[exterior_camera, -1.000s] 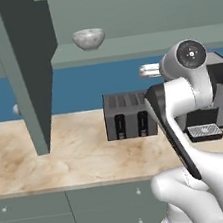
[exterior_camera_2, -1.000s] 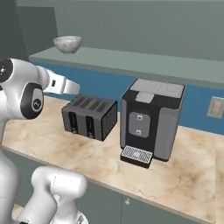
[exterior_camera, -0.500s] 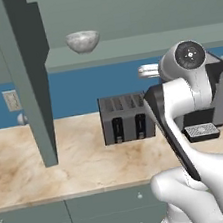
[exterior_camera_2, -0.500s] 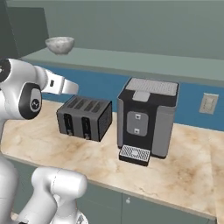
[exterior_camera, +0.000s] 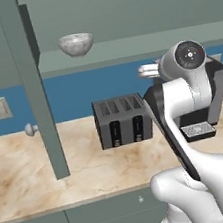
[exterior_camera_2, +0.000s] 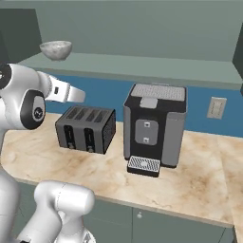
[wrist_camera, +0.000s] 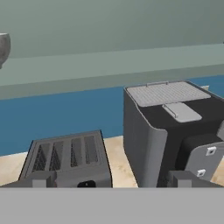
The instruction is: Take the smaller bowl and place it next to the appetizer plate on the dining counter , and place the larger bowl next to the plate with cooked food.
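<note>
The smaller bowl (exterior_camera: 76,43), grey-white and marbled, stands on a grey-green shelf above the counter; it shows at upper left in the right base view (exterior_camera_2: 56,49) and at the left edge of the hand view (wrist_camera: 2,48). My gripper (wrist_camera: 114,181) is open, its fingertips (wrist_camera: 41,179) wide apart with nothing between them. It is held up over the counter, facing the toaster and coffee machine, well below and to the right of the bowl. The larger bowl, the appetizer plate, the plate with cooked food and the dining counter are out of view.
A black toaster (exterior_camera: 122,121) and a dark coffee machine (exterior_camera_2: 154,126) stand on the beige marble counter (exterior_camera: 26,171) under the shelf. A tall grey-green cabinet door (exterior_camera: 34,89) hangs open left of the toaster. Wall outlets (exterior_camera_2: 216,108) sit on the blue backsplash.
The bowl, toaster and coffee machine have slid a little to the left in both base views, so the base has driven. The arm keeps its pose and the gripper stays open.
</note>
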You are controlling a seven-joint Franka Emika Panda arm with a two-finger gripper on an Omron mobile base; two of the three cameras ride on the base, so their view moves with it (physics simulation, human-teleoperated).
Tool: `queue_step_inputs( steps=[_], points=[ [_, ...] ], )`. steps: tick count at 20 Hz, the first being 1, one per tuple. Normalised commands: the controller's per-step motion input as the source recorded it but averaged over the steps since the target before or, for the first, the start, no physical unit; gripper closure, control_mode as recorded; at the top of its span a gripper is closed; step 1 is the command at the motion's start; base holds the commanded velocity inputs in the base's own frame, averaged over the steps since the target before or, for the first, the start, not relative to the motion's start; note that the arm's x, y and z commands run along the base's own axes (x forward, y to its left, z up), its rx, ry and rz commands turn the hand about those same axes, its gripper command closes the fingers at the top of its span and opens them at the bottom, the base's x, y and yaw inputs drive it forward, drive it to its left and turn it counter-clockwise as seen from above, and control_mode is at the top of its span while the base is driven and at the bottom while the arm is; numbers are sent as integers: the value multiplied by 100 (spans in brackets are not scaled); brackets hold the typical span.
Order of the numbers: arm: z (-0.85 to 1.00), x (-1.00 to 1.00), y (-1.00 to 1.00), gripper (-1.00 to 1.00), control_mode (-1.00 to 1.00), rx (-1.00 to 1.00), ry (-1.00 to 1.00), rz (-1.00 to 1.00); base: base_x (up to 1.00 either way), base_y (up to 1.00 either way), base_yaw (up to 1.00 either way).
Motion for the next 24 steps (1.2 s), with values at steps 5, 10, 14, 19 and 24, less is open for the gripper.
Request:
queue_step_inputs(
  steps=[5, 10, 14, 19, 24],
  points=[
    [0, 0, 0, -100, -100, 0, 0, 0, 25, 12, -10],
    [0, 0, 0, -100, -100, 0, 0, 0, 0, 0, 0],
    [0, 0, 20, -100, -100, 0, -9, 0, 0, 0, 0],
    [31, 0, 0, -100, -100, 17, -6, 0, 0, 0, 0],
    [22, 0, 1, -100, -100, 33, 0, 0, 0, 0, 0]
  ],
)
